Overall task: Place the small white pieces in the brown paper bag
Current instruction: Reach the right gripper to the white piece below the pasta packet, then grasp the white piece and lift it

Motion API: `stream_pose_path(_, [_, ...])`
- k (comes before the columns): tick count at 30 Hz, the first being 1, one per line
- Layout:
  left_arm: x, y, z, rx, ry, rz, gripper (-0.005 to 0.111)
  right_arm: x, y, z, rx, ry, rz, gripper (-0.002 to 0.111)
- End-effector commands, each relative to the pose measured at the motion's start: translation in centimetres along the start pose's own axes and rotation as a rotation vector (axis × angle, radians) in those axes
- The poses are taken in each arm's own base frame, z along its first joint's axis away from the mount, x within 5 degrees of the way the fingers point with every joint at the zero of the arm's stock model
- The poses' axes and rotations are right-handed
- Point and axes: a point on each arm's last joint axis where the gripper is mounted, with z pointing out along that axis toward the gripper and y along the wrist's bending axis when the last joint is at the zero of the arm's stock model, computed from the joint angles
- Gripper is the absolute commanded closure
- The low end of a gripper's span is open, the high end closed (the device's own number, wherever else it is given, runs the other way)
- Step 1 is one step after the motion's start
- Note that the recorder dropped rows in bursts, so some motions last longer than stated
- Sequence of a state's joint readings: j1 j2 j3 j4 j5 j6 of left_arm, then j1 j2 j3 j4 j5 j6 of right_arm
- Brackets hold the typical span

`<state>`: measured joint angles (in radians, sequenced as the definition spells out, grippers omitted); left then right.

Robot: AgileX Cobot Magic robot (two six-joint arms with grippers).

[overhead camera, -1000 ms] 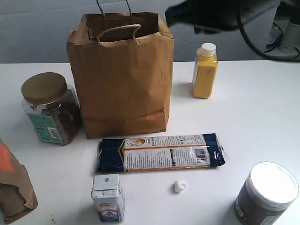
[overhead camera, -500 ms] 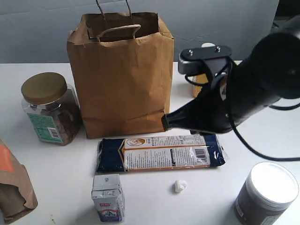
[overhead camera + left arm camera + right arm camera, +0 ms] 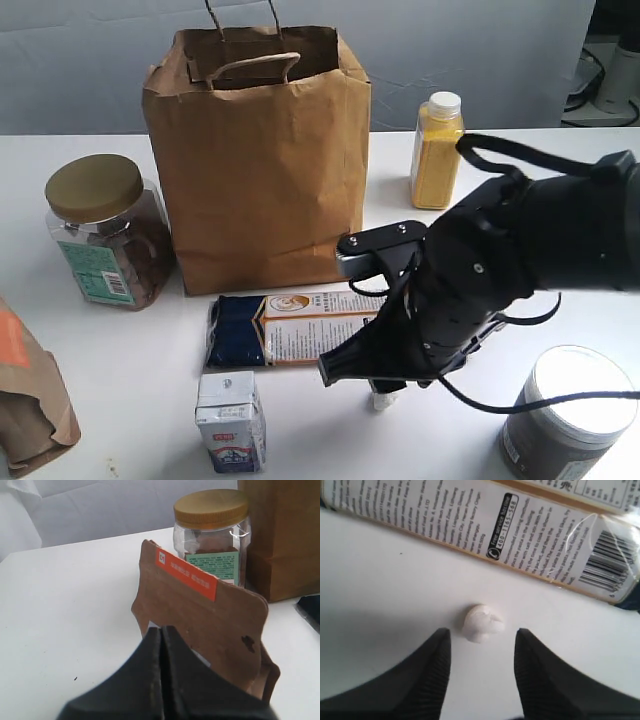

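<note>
One small white piece [image 3: 483, 623] lies on the white table just in front of the noodle packet. It sits slightly ahead of my right gripper [image 3: 482, 634], which is open with the piece between the lines of its fingers. In the exterior view the piece [image 3: 383, 402] peeks out under my right arm [image 3: 470, 290], which hangs low over it. No other white pieces show. The tall brown paper bag [image 3: 260, 160] stands upright at the back, its top open. My left gripper [image 3: 161, 629] is shut on nothing, close to the smaller brown bag, and is out of the exterior view.
A long noodle packet [image 3: 270, 330] lies in front of the bag. A gold-lidded jar [image 3: 100, 230] stands left of the bag, a yellow bottle [image 3: 437, 150] to its right. A small carton [image 3: 230, 420], a white-lidded tub [image 3: 575, 410] and a smaller orange-patched brown bag [image 3: 25, 390] line the front.
My right arm has swung down from above the paper bag's top to low over the table, coming over the white piece. Nothing else has moved.
</note>
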<state>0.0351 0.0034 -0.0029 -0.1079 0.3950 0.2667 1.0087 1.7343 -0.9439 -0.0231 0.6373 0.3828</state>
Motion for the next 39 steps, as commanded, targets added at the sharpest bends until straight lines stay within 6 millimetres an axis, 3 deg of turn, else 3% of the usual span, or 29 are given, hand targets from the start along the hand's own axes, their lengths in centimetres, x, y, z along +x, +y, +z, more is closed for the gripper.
stream_pose_path(1, [0.0,-0.1,0.0,0.009,-0.008,-0.008,0.107,0.2,0.5,1.5,-0.009,0.023,-0.004,0.067])
stream_pose_path(10, [0.0,-0.1,0.0,0.009,-0.008,-0.008,0.107,0.4,0.7,4.3,0.006,0.064,-0.013,0.067])
stream_pose_path(13, [0.0,-0.1,0.0,0.009,-0.008,-0.008,0.107,0.4,0.7,4.5,0.007,0.067,-0.013,0.077])
stream_pose_path(18, [0.0,-0.1,0.0,0.009,-0.008,-0.008,0.107,0.4,0.7,4.5,0.003,0.057,-0.013,0.106])
stream_pose_path(21, [0.0,-0.1,0.0,0.009,-0.008,-0.008,0.107,0.1,0.8,3.9,-0.007,0.031,-0.012,0.108])
stream_pose_path(25, [0.0,-0.1,0.0,0.009,-0.008,-0.008,0.107,0.6,1.7,1.3,-0.072,-0.107,-0.043,0.108])
stream_pose_path(33, [0.0,-0.1,0.0,0.009,-0.008,-0.008,0.107,3.1,5.8,-7.5,-0.37,-0.59,-0.187,0.108])
stream_pose_path(39, [0.0,-0.1,0.0,0.009,-0.008,-0.008,0.107,1.9,6.7,-12.4,-0.439,-0.795,-0.265,0.108])
